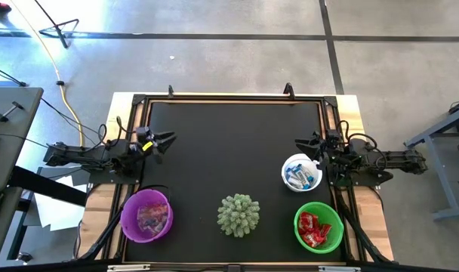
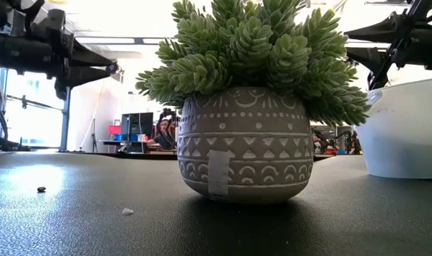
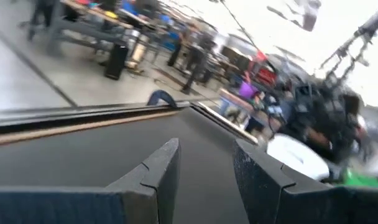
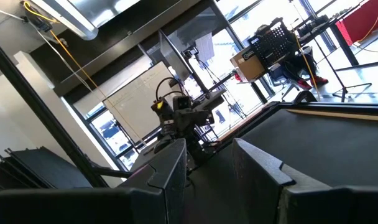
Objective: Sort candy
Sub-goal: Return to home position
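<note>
Here the candy (image 1: 312, 229) is seen in three bowls (image 1: 124, 219); the left gripper (image 1: 167, 143) and right gripper (image 1: 301, 146) are held with jaws parted, empty.

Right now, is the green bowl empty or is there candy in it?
Not empty. In the high view the green bowl holds a pile of red candy that covers much of its bottom.

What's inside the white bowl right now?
Blue-and-white candies lie in the white bowl, seen from above. Anything under the top layer is covered; the low view shows only its outer wall.
</note>
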Tool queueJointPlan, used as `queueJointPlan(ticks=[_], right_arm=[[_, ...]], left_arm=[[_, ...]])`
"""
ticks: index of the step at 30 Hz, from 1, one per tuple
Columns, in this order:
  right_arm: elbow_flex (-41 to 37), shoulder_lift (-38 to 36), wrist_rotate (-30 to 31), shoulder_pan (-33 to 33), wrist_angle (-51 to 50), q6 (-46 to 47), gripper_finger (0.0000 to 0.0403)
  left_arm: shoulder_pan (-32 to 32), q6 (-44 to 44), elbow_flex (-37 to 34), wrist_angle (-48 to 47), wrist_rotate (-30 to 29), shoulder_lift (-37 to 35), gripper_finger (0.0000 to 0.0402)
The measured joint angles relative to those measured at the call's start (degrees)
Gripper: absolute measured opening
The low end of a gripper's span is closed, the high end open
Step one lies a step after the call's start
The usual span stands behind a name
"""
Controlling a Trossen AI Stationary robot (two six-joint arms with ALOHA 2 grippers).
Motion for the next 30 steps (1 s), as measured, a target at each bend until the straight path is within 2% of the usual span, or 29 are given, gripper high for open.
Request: queueJointPlan(ticks=[3, 10, 27, 30], right_arm=[[0.0, 0.0, 0.0, 0.0, 0.0, 0.0, 0.0126], [0.0, 0.0, -0.01, 0.0, 0.0, 0.0, 0.0126], [0.0, 0.0, -0.01, 0.0, 0.0, 0.0, 0.0126], [0.0, 0.0, -0.01, 0.0, -0.02, 0.0, 0.0126]], left_arm=[[0.01, -5.48, 0.0, 0.08, -1.95, 0.0, 0.0131], [0.0, -10.99, 0.0, 0.08, -0.21, 0.0, 0.0131], [-0.91, -12.43, 0.0, 0.11, 1.0, 0.0, 0.0131], [-2.56, -9.44, 0.05, 0.08, 4.51, -0.17, 0.0131]])
